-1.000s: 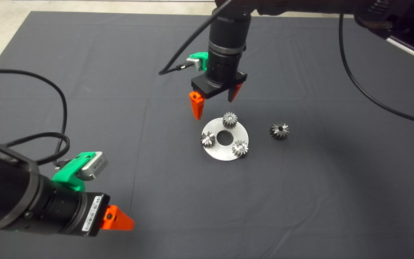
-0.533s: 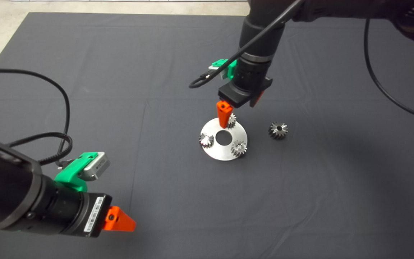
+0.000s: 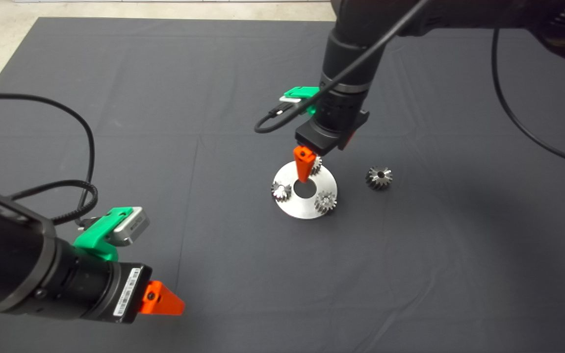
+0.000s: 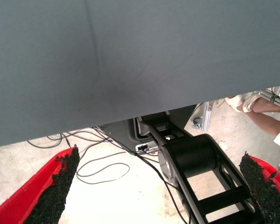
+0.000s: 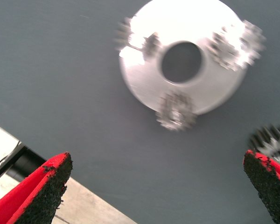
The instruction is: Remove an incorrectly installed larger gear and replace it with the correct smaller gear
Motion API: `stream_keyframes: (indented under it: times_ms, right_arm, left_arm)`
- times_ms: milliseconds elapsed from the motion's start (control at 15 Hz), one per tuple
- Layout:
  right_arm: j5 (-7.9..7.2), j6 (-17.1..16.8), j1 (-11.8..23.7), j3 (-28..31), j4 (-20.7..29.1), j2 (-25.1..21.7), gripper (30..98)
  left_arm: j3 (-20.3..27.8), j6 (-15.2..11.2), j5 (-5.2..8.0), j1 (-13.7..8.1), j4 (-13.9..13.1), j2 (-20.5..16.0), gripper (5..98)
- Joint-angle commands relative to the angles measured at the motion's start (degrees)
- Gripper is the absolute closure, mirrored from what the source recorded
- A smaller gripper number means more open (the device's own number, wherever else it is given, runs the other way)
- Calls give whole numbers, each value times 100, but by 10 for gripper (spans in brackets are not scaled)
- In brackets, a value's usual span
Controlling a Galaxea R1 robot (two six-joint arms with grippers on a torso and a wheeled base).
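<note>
Right gripper (image 3: 314,159): carried on an arm entering from the upper right and pointed steeply down at the mat (image 3: 115,98). It is held above the far edge of the metal disc (image 3: 307,208). Fingers are spread wide, nothing between them; only one red finger (image 3: 303,166) is plainly seen from above.

Metal disc: flat, round, with a centre hole; three small silver gears are seated on it.

Smaller gear (image 3: 316,165): on the disc's far edge, partly hidden by the red finger; contact cannot be judged with certainty.

Larger gear (image 3: 379,177): lying on the mat, right of the disc and clear of it.

Left gripper (image 3: 162,300): parked low at the lower left over the mat, fingers spread, empty.
</note>
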Motion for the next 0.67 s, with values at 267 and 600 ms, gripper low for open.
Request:
stream_keyframes:
  times_ms: [267,600]
  right_arm:
    - [-304,-66,71,-485,-303,455,315]
    - [-465,696,119,1875,-250,-1194,315]
  left_arm:
    - [41,83,60,-68,-92,20,153]
    - [67,66,34,-68,-101,-24,153]
